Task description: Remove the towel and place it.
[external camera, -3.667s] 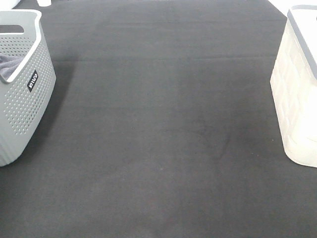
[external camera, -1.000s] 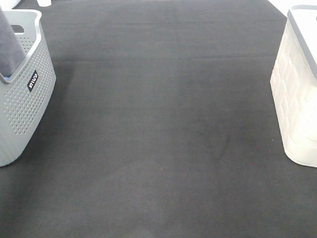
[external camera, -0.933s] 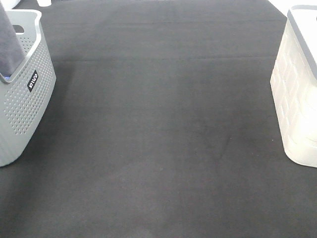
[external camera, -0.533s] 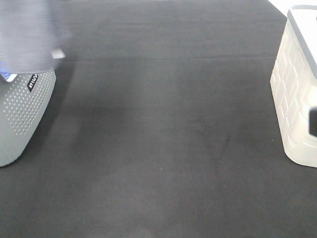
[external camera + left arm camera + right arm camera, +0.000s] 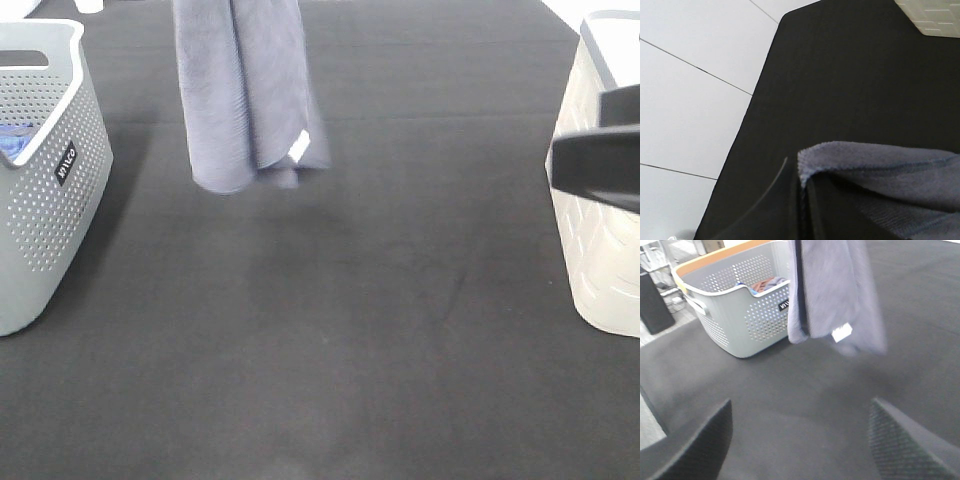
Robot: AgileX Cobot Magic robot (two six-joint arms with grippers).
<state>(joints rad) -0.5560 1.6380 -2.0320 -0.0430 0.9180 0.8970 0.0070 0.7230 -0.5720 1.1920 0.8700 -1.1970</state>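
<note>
- The black desk (image 5: 350, 330) fills most of the high view; the left wrist view shows pale tiled floor (image 5: 690, 75) beyond its edge
- A perforated grey basket (image 5: 50, 200) with a pale rim stands at the desk's left edge, partly cut off by the frame
- A white basket (image 5: 600, 270) with a grey rim stands at the right edge, well apart from the grey one
- The towel (image 5: 235, 90), grey-lavender, hangs in loose vertical folds in the air above the desk, between the two baskets and nearer the grey one; its top runs out of the high view, its lower end is clear of the desk, and it looks slightly blurred
- The right fingers (image 5: 695, 450) are spread wide with nothing between them, high over the desk and pointing toward the towel; in the high view that arm shows as a dark shape in front of the white basket
- The left fingers are closed, gripping the towel: its hem bunches right at the lens in the left wrist view, though they are hard to make out against the dark desk
- A blue cloth (image 5: 12, 145) lies inside the grey basket
- A small white tag (image 5: 298, 147) hangs at the towel's lower corner
</note>
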